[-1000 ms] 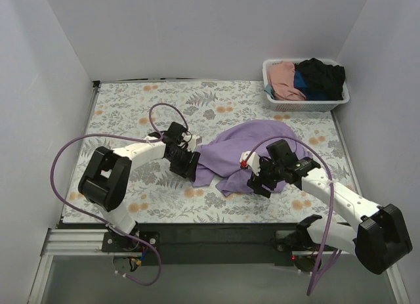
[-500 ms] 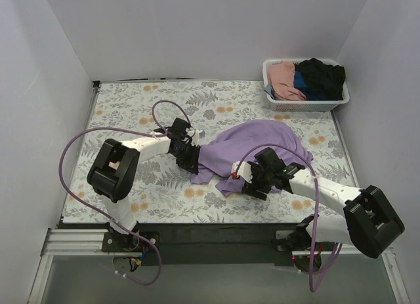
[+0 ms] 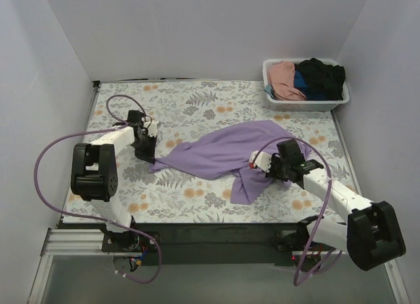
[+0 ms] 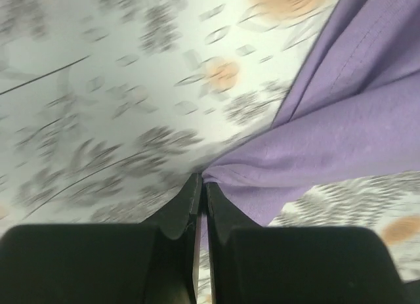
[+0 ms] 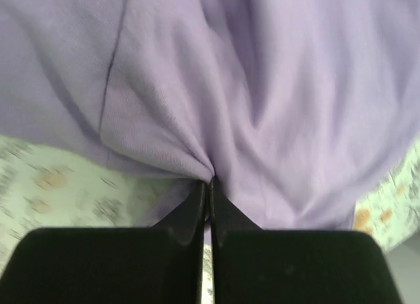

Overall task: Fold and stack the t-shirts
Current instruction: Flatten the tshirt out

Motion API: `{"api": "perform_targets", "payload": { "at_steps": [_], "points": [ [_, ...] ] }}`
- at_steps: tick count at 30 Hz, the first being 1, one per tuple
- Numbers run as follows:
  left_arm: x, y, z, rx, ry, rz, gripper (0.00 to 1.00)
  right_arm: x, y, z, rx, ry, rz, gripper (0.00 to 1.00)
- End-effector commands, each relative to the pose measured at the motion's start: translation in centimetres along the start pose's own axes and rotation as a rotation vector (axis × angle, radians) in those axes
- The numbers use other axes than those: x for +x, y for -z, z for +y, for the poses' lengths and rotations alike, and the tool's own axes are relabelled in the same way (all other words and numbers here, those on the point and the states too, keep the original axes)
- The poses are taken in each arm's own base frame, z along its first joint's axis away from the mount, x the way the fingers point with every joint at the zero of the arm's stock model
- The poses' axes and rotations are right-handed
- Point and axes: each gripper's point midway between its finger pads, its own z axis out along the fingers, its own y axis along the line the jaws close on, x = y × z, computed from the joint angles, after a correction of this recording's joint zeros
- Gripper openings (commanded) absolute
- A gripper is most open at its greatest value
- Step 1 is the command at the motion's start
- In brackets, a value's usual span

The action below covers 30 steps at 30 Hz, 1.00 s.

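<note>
A lavender-purple t-shirt lies stretched across the middle of the floral table, drawn out between the two arms. My left gripper is shut on the shirt's left corner, its jaws pressed together with cloth pinched at the tips. My right gripper is shut on a bunched fold of the same shirt near its right side, and a flap of cloth hangs toward the front edge. Pink, blue and black t-shirts lie heaped in the basket.
A white slatted basket stands at the back right corner. White walls close in the table on the left, back and right. Purple cables loop from both arms over the table.
Both grippers have shut on the purple shirt. The left arm has pulled its corner far to the left and the right arm has drawn back right, stretching the crumpled shirt out.
</note>
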Motion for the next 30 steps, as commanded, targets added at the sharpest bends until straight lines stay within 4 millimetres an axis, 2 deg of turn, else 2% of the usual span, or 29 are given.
{"api": "perform_targets", "payload": {
  "at_steps": [1, 2, 4, 5, 8, 12, 13, 16, 17, 18, 19, 20, 21, 22, 23, 24, 25, 27, 29, 30],
  "points": [
    [1.2, 2.8, 3.4, -0.174, -0.175, 0.005, 0.0, 1.7, 1.6, -2.0, 0.0, 0.114, 0.01, 0.01],
    [1.4, 3.2, 4.2, -0.215, -0.201, 0.001, 0.0, 3.0, 1.7, -1.9, -0.017, 0.105, 0.034, 0.01],
    [1.5, 3.3, 4.8, -0.246, -0.214, -0.002, 0.0, 3.9, 1.6, -1.8, -0.048, 0.156, 0.048, 0.01],
    [1.3, 3.6, 6.0, -0.306, -0.211, -0.009, 0.0, 4.5, 1.6, -2.0, -0.05, 0.154, 0.06, 0.01],
    [0.4, 3.9, 7.5, -0.371, -0.185, -0.046, 0.0, 4.9, 1.2, -3.4, -0.05, 0.139, 0.078, 0.01],
    [-1.7, 5.4, 9.4, -0.467, -0.159, -0.125, 0.0, 5.1, 0.8, -8.2, 0.001, 0.102, 0.095, 0.01],
    [-2.2, 5.8, 9.6, -0.477, -0.158, -0.146, 0.0, 5.2, 0.7, -8.9, 0.006, 0.096, 0.099, 0.01],
    [-3.3, 6.4, 8.5, -0.423, -0.195, -0.202, 0.0, 4.9, 0.4, -11.3, 0.018, 0.081, 0.098, 0.01],
    [-3.4, 6.5, 8.0, -0.4, -0.21, -0.208, 0.0, 4.7, 0.4, -10.9, -0.013, 0.067, 0.091, 0.01],
    [-3.4, 6.5, 7.4, -0.371, -0.223, -0.209, 0.0, 4.4, 0.1, -10.5, -0.048, 0.042, 0.087, 0.13],
    [-3.6, 6.7, 6.2, -0.303, -0.257, -0.222, 0.03, 3.8, 0.9, -10.8, -0.068, 0.021, 0.086, 0.24],
    [-2.7, 6.7, 5.6, -0.268, -0.26, -0.192, 0.19, 3.7, 1.1, -10.6, -0.088, -0.002, 0.086, 0.37],
    [-2.5, 6.8, 5.2, -0.246, -0.268, -0.191, 0.27, 3.4, 1.5, -10.5, -0.097, -0.03, 0.083, 0.63],
    [-2.5, 7.0, 4.6, -0.22, -0.286, -0.2, 0.35, 3.2, 2.3, -10.0, -0.121, -0.046, 0.088, 0.75],
    [-2.2, 7.7, 4.0, -0.207, -0.294, -0.214, 0.42, 3.0, 2.7, -9.7, -0.13, -0.056, 0.082, 0.8],
    [-2.1, 8.3, 3.4, -0.189, -0.301, -0.238, 0.54, 2.2, 3.7, -8.8, -0.147, -0.074, 0.046, 0.82],
    [-2.1, 8.3, 3.4, -0.189, -0.301, -0.238, 0.57, 1.5, 4.3, -9.0, -0.131, -0.078, 0.019, 0.82],
    [-1.9, 9.0, 2.3, -0.144, -0.304, -0.249, 0.61, -0.2, 5.6, -6.9, -0.167, -0.082, -0.024, 0.82],
    [-1.6, 9.4, 1.3, -0.094, -0.3, -0.245, 0.63, -1.8, 5.5, -3.3, -0.247, -0.081, -0.028, 0.8],
    [-1.9, 9.7, 1.0, -0.081, -0.303, -0.256, 0.64, -2.5, 5.5, -2.2, -0.261, -0.074, -0.038, 0.79]
  ]
}}
